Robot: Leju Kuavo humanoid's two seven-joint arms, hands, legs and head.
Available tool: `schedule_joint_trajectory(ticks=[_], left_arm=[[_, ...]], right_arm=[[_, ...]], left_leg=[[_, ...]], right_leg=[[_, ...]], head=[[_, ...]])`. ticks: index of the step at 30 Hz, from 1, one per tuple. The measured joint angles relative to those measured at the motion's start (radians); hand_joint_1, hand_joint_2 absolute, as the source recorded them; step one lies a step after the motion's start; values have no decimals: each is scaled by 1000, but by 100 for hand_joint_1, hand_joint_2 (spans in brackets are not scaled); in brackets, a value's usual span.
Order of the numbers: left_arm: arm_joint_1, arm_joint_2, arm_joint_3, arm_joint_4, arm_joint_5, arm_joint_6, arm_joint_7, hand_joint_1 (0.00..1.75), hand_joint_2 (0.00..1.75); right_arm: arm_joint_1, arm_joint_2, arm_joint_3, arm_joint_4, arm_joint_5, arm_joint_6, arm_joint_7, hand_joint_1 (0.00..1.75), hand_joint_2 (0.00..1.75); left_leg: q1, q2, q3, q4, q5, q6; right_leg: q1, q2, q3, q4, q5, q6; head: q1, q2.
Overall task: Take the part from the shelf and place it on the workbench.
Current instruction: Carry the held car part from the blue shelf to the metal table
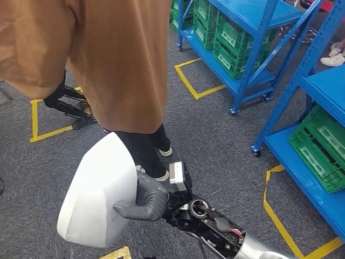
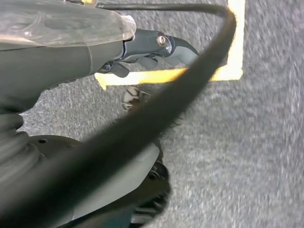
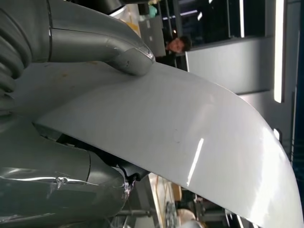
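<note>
Part (image 1: 97, 189): white, smooth, rigid shell, plastic in look; satin in the head view, with a bright glossy streak in the right wrist view (image 3: 193, 142). Right hand (image 1: 148, 199): matt grey fingers gripping the part's edge at its 3 o'clock. Floor (image 1: 211, 145): grey carpet, rough, short pile, with glossy yellow tape. Shelves (image 1: 260, 32) at 1 o'clock: blue painted metal. Crates (image 1: 232, 43): green ribbed plastic. Person's coat (image 1: 118, 59): tan matt cloth.

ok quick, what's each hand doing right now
Left hand: holds nothing.
Right hand: grips the white part.
</note>
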Motion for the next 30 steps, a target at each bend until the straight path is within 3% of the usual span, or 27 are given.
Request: schedule_joint_trajectory(ticks=[2, 3, 4, 6, 8, 10, 12, 13, 14, 16, 17, 19, 21, 22, 23, 25, 27, 28, 29, 30], left_arm=[[-3, 0, 0, 0, 0, 0, 0, 0, 175], [-4, 0, 0, 0, 1, 0, 0, 0, 175], [-4, 0, 0, 0, 1, 0, -1, 0, 175], [-2, 0, 0, 0, 1, 0, -1, 0, 175], [-1, 0, 0, 0, 1, 0, 0, 0, 175], [-3, 1, 0, 0, 0, 0, 0, 0, 175], [-5, 2, 0, 0, 0, 0, 0, 0, 175], [-5, 3, 0, 0, 0, 0, 1, 0, 175], [-4, 3, 0, 0, 0, 0, 2, 0, 175], [-4, 3, 0, 0, 0, 0, 3, 0, 175], [-6, 2, -1, 0, 0, 0, 3, 0, 175], [-7, 3, -1, 0, 0, -1, 3, 0, 175], [-3, 7, -1, 0, -1, 1, 6, 0, 175], [-1, 8, -1, 0, -2, 1, 8, 0, 175], [-1, 8, -1, 0, -4, 2, 11, 0, 175], [-7, 8, -1, 0, -9, 4, 15, 0, 175], [-13, 7, -2, 0, -15, 6, 19, 0, 175], [-14, 7, -3, 0, -18, 8, 21, 0, 175], [-14, 7, -4, 0, -19, 9, 23, 0, 175], [-15, 8, -4, 0, -19, 10, 24, 0, 175]], right_arm=[[-4, 1, 5, 0, 2, 4, -2, 173, 175], [-6, 1, 8, 0, 3, 6, -3, 173, 175], [-9, 2, 11, 0, 4, 8, -4, 173, 175], [-14, 5, 17, -1, 5, 10, -4, 173, 175], [-19, 6, 22, -1, 4, 11, -4, 173, 175], [-20, 5, 26, 0, 4, 11, -4, 173, 175], [-19, 4, 31, 3, 3, 11, -4, 173, 175], [-18, 3, 34, 5, 3, 11, -4, 173, 175], [-18, 3, 36, 5, 3, 11, -4, 173, 175], [-20, 3, 39, 5, 3, 11, -4, 173, 175], [-20, 3, 41, 5, 3, 11, -4, 173, 175], [-21, 3, 44, 6, 3, 9, -4, 173, 175], [-23, 3, 46, 5, 2, 6, -4, 173, 175], [-24, 3, 47, 5, 2, 2, -5, 173, 175], [-25, 4, 47, 5, 1, -2, -5, 173, 175], [-27, 3, 48, 6, -1, -12, -5, 173, 175], [-27, 0, 48, 9, -3, -21, -4, 173, 175], [-27, -1, 49, 11, -4, -23, -4, 173, 175], [-27, -2, 49, 12, -5, -24, -4, 173, 175], [-27, -3, 49, 12, -5, -25, -4, 173, 175]], left_leg=[[-3, 45, 74, -134, 48, 3], [-6, 59, 91, -165, 55, 8], [-10, 57, 93, -173, 53, 15], [-12, 33, 93, -173, 51, 30], [-10, 11, 96, -176, 52, 44], [-10, -12, 98, -178, 52, 54], [-15, -40, 99, -177, 51, 57], [-16, -55, 100, -177, 51, 58], [-17, -71, 103, -176, 50, 57], [-18, -102, 107, -174, 49, 55], [-18, -116, 105, -172, 48, 52], [-15, -139, 95, -169, 52, 41], [-9, -156, 85, -169, 57, 27], [-10, -144, 78, -160, 51, 22], [-11, -119, 63, -132, 34, 18], [-12, -56, 0, -9, -28, 10], [-9, -30, -64, 117, -72, 2], [-6, -26, -72, 131, -68, 0], [-4, -20, -56, 101, -46, -2], [-2, -9, -19, 34, -13, -2]], right_leg=[[5, -20, 5, 3, -10, 12], [8, -29, 8, 4, -15, 18], [10, -38, 12, 4, -19, 23], [6, -49, 19, 7, -29, 35], [0, -8, 2, 57, -67, 43], [-1, 49, -61, 196, -136, 43], [1, 67, -127, 323, -174, 40], [1, 70, -138, 332, -162, 38], [1, 74, -129, 300, -130, 35], [0, 112, -79, 160, -42, 27], [-2, 137, -56, 96, -14, 24], [-1, 164, -35, 40, -2, 21], [1, 143, -25, 27, 0, 14], [-1, 130, -21, 21, 5, 7], [-2, 116, -18, 14, 10, 2], [-1, 84, -16, 6, 14, -5], [3, 50, -17, 6, 13, -6], [3, 36, -18, 6, 12, -6], [3, 23, -17, 6, 10, -4], [3, 11, -16, 6, 9, -2]], head=[[-9, 0], [-8, 0], [-6, 0], [2, 0], [8, 0], [22, 0], [32, 0], [35, 0], [37, 0], [44, 0], [45, 0], [47, 0], [48, 0], [46, 0], [40, 0], [24, 0], [16, 0], [13, 0], [9, 0], [5, 0]])
